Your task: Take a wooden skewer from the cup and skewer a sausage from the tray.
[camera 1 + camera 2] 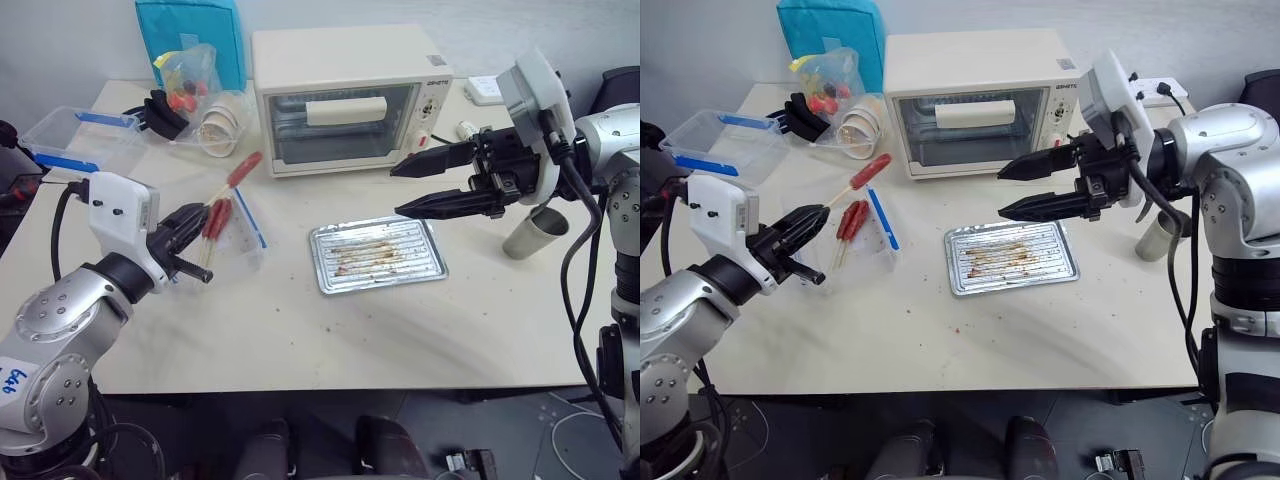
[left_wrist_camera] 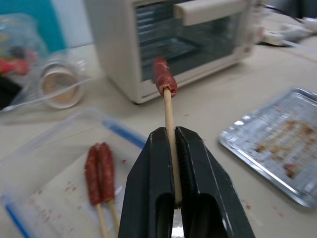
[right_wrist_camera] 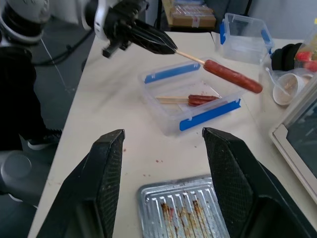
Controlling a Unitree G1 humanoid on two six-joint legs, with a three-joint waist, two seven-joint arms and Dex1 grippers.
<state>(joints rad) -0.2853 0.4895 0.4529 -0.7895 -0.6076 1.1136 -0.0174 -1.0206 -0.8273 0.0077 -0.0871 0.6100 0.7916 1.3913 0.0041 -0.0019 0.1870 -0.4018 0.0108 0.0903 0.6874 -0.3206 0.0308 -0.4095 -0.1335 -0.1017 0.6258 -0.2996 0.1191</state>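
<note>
Tray (image 1: 378, 254) greasy, sausageless; two skewered sausages (image 3: 199, 99) inside clear plastic box (image 3: 190, 100).

This looks like a robot test lab staged as a small kitchen corner rather than a real home kitchen. A plain pale table (image 1: 300, 340) stands against a bare grey wall and carries a cream countertop toaster oven (image 1: 345, 98), a greasy steel tray (image 1: 378, 255), clear plastic boxes with blue edges (image 1: 75, 137), white paper cups (image 1: 220, 125) and a grey metal cup (image 1: 535, 232). A white power strip (image 1: 1155, 92) lies at the table's far end, loose cables trail on the dark floor (image 1: 575, 430), and cardboard boxes (image 3: 190, 15) sit stacked in the background
</note>
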